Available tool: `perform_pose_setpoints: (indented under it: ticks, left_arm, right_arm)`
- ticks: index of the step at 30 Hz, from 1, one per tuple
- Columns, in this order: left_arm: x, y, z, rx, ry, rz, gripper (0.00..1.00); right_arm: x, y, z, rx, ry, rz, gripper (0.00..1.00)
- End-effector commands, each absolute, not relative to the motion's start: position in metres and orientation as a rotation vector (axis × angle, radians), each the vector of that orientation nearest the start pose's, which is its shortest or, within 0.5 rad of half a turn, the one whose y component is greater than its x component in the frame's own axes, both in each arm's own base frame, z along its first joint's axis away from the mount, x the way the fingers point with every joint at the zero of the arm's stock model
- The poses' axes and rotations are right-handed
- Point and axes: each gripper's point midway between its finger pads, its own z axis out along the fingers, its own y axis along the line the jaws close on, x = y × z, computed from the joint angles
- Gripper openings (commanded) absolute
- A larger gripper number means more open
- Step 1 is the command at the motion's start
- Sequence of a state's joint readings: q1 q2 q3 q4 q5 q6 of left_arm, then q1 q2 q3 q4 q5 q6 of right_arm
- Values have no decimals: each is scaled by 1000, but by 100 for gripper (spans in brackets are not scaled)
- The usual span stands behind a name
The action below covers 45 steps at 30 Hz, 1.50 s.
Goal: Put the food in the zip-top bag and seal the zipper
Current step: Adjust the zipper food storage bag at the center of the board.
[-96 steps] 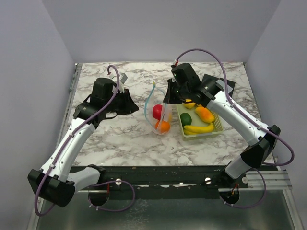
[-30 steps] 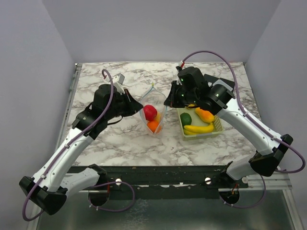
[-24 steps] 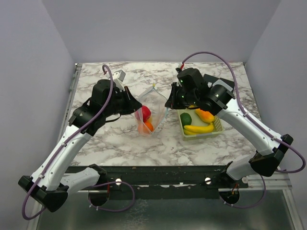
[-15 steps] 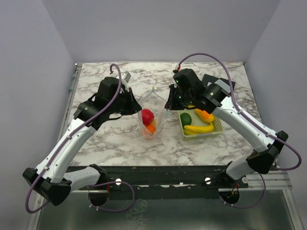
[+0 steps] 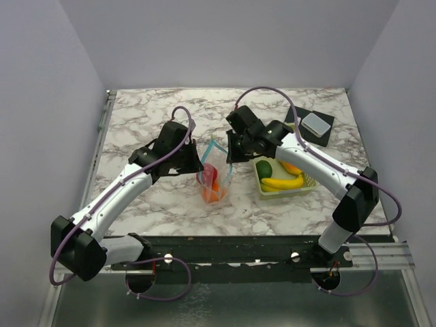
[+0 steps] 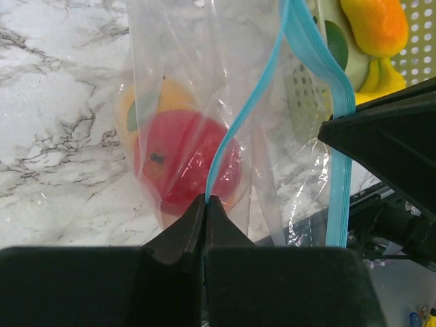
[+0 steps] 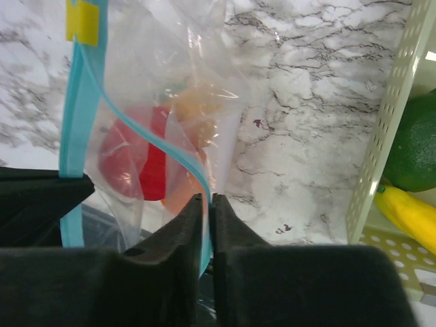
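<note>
The clear zip-top bag (image 5: 214, 184) hangs between both grippers over the marble table, with a red fruit (image 6: 184, 160) and orange pieces inside. My left gripper (image 6: 206, 199) is shut on one side of the light blue zipper (image 6: 252, 102). My right gripper (image 7: 208, 197) pinches the opposite side of the zipper (image 7: 146, 139). In the top view the left gripper (image 5: 199, 165) and right gripper (image 5: 229, 155) stand close together at the bag's mouth. More food lies in the basket: a green fruit (image 5: 264, 169), a yellow banana (image 5: 281, 182) and an orange piece (image 5: 291, 165).
The pale yellow-green perforated basket (image 5: 310, 178) sits just right of the bag; its wall (image 7: 388, 136) is close to my right fingers. A grey box (image 5: 315, 122) rests on a black pad at the back right.
Both grippers have moved toward each other, narrowing the bag's mouth. The left arm has swung right and the right arm left. The bag now hangs a little nearer the front.
</note>
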<state>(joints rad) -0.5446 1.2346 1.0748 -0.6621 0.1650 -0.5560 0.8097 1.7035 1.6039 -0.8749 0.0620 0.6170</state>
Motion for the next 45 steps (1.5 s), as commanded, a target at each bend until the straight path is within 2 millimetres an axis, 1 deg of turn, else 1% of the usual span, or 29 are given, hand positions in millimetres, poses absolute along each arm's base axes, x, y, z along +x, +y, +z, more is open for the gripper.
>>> perform_pose_setpoints:
  ticks: [1, 4, 7, 9, 13, 17, 18, 19, 20, 23, 24, 28, 32, 36, 39, 42, 43, 45]
  left_arm:
    - [262, -214, 214, 67, 2366, -734, 0]
    - [259, -214, 217, 48, 2359, -750, 0]
    - [258, -211, 221, 30, 2341, -755, 0]
    - [256, -210, 226, 17, 2327, -759, 0]
    - [253, -210, 227, 9, 2322, -777, 0]
    - [250, -210, 226, 7, 2327, -790, 0]
    - [249, -210, 226, 7, 2326, -793, 0]
    - [248, -210, 227, 6, 2323, -798, 0]
    - [248, -210, 230, 7, 2317, -803, 0]
    - [246, -211, 238, 11, 2298, -821, 0]
    - [245, -211, 241, 12, 2292, -828, 0]
    - [241, -211, 258, 31, 2273, -844, 0]
    - [238, -207, 279, 59, 2247, -835, 0]
    - [239, -201, 294, 74, 2226, -798, 0]
    - [241, -202, 294, 80, 2232, -794, 0]
    - [245, -204, 280, 78, 2254, -780, 0]
    - [248, -205, 273, 75, 2258, -777, 0]
    - [250, -206, 253, 65, 2282, -765, 0]
  right_arm:
    - [281, 314, 216, -190, 2494, 566, 23]
    - [276, 314, 223, -180, 2464, 596, 35]
    - [268, 315, 224, -173, 2450, 617, 41]
    - [262, 316, 223, -167, 2445, 617, 42]
    - [254, 322, 218, -144, 2442, 657, 42]
    - [252, 328, 214, -138, 2447, 665, 42]
    - [252, 330, 214, -137, 2445, 664, 41]
    - [253, 332, 214, -137, 2444, 661, 38]
    - [253, 333, 215, -138, 2444, 659, 31]
    - [255, 332, 224, -124, 2420, 639, 4]
    - [256, 331, 229, -118, 2408, 632, 1]
    - [253, 328, 254, -138, 2364, 623, 1]
    - [249, 323, 276, -139, 2339, 625, 1]
    - [249, 320, 288, -130, 2318, 633, 1]
    - [251, 318, 285, -127, 2322, 604, 1]
    - [253, 316, 272, -125, 2342, 566, 1]
    - [253, 315, 264, -124, 2351, 549, 1]
    - [256, 312, 239, -118, 2380, 502, 1]
